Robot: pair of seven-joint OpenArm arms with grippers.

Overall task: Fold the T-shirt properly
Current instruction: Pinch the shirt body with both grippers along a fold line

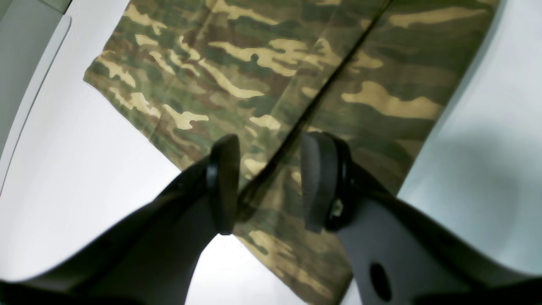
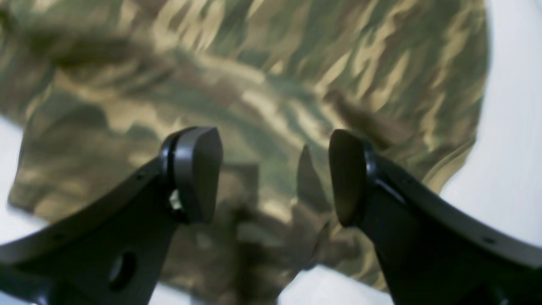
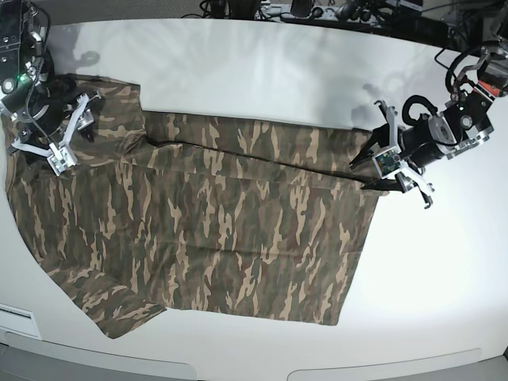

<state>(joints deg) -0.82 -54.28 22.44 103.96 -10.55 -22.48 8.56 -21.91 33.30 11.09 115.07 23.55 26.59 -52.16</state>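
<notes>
The camouflage T-shirt (image 3: 214,230) lies spread across the white table (image 3: 262,71). Its far long edge is folded over along a dark crease. A sleeve lies at the near left. The tan collar does not show. My left gripper (image 3: 367,173) is open at the shirt's far right corner. In the left wrist view (image 1: 271,182) the fold crease (image 1: 322,89) runs between its pads, well above the cloth (image 1: 220,63). My right gripper (image 3: 70,133) is open over the shirt's far left end. In the right wrist view (image 2: 271,176) it hovers empty above blurred cloth (image 2: 296,67).
Cables and equipment (image 3: 317,9) line the table's back edge. The table's front edge (image 3: 238,369) runs close below the shirt's hem. Bare white table lies beyond the shirt and at the right (image 3: 444,262).
</notes>
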